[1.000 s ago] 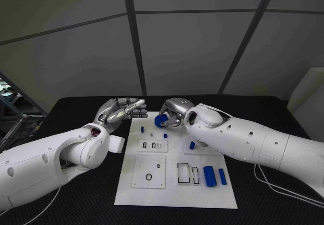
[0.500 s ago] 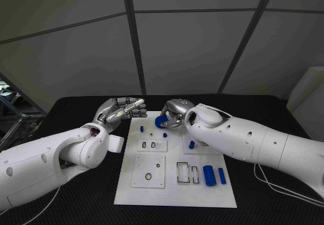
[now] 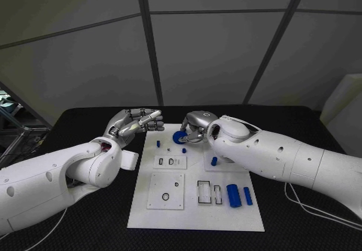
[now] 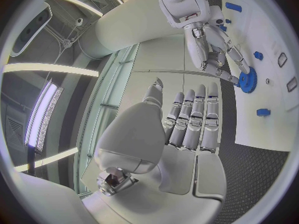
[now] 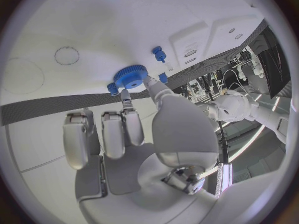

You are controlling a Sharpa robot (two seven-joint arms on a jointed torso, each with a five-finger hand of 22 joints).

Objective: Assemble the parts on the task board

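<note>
Pinching a blue gear [image 3: 179,137] between thumb and fingertip, the right robot hand [image 3: 195,125] hangs over the far end of the task board [image 3: 196,217]; the gear sits at the fingertips [image 5: 126,95], just above the white plate, with small blue pegs [image 5: 160,54] close beside it; across the board, the left robot hand [image 3: 138,123] hovers off the far left corner, fingers held out nearly straight together, holding nothing; nearer the robot, two blue cylinders [image 3: 234,196] lie side by side on the board's right; black tabletop [image 3: 83,230] all round.
</note>
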